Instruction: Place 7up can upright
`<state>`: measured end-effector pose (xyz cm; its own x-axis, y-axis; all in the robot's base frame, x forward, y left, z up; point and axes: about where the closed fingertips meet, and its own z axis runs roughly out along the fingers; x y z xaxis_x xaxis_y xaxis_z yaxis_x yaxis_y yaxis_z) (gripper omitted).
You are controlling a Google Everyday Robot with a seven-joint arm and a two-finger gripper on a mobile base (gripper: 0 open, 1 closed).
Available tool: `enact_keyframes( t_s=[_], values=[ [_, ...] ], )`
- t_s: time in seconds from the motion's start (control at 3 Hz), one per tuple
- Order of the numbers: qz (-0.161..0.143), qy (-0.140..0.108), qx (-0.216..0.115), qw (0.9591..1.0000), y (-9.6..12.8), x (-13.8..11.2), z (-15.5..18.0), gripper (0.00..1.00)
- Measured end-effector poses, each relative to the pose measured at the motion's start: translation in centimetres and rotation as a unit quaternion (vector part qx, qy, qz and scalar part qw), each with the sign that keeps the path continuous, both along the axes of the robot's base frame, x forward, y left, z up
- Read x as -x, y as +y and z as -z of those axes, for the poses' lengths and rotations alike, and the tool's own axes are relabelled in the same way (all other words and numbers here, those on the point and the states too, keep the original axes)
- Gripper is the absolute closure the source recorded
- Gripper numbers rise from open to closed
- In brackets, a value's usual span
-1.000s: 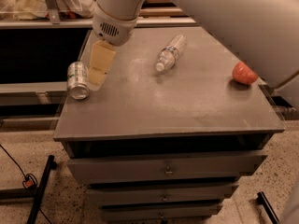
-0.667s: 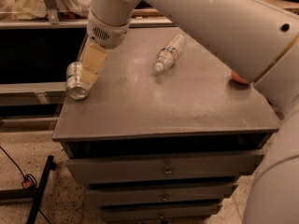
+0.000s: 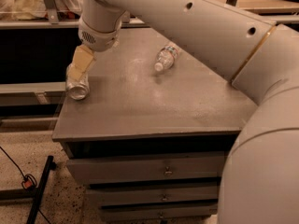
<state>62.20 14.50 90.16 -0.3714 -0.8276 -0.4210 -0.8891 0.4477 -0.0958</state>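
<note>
Grey cabinet top (image 3: pixel 140 111), matt, over a stack of drawers (image 3: pixel 140 169); shelving and clutter behind it.

Item 1: 7up can (image 3: pixel 77 84), lying on its side at the top's left edge, one shiny end facing me. I judge it light, thin-walled and easily dented, and smooth enough to roll or slip. It is best taken gently across the middle of the body, then tipped onto one end. So near the edge, a nudge could send it off.

Item 2: gripper (image 3: pixel 80 64), directly above the can, touching or nearly touching its upper side. I cannot tell whether it is open, closed or holding the can.

Item 3: clear plastic bottle (image 3: pixel 166 59), on its side, well apart toward the rear.

Hidden: my arm (image 3: pixel 224 36) covers the top's right side; the can's label is unreadable.
</note>
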Motion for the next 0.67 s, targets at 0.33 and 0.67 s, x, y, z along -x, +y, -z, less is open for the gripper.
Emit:
enact_keyframes(
  t_s=[0.33, 0.67],
  values=[
    [0.02, 0.015, -0.01, 0.9996, 2.3, -0.4, 0.6, 0.0],
    [0.063, 0.035, 0.0, 0.9974, 4.0, -0.5, 0.7, 0.0]
  ],
)
